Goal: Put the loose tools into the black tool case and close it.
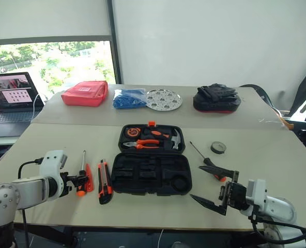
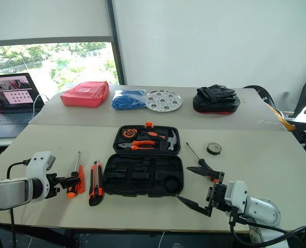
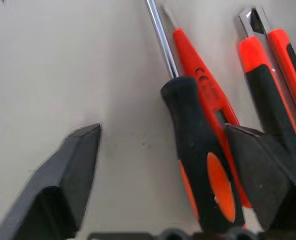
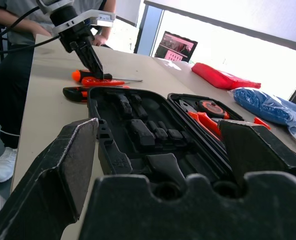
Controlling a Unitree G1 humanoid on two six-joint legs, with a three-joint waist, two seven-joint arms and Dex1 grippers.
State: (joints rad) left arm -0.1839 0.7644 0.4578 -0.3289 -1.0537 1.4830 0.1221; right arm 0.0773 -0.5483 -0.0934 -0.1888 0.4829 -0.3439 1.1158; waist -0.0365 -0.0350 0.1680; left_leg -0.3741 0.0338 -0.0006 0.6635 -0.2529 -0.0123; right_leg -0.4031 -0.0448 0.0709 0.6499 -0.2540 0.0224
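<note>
The black tool case (image 1: 151, 174) sat wide open in the middle of the near table (image 1: 277, 170), with its empty moulded half nearest the robot. The far half still held the pliers (image 1: 142, 144), the hammer (image 1: 174, 139) and a tape measure (image 1: 131, 132), and the orange latch (image 1: 151, 123) was on the far edge.

Left of the case lay the utility knife (image 1: 104, 181). Further left, side by side, were the small slim orange screwdriver (image 1: 89, 178) and one long screwdriver (image 1: 82, 173). The left gripper (image 1: 81, 181) was down right over that handle, fingers spread with one pad (image 3: 70, 170) on either side of it, not clamped on anything as far as I could see.

Right of the case there was the second long screwdriver (image 1: 204, 159), and the black tape roll (image 1: 218, 148) sat a bit farther back and to the right. The right gripper (image 1: 212, 188) hung off the near right corner of the case, jaws spread wide and holding nothing.

The far table had a red pouch (image 1: 85, 93), a blue bag (image 1: 128, 98), a round perforated metal plate (image 1: 163, 99) and a black bag with a red rim (image 1: 216, 99). An open laptop (image 1: 11, 98) sat at the far left.
</note>
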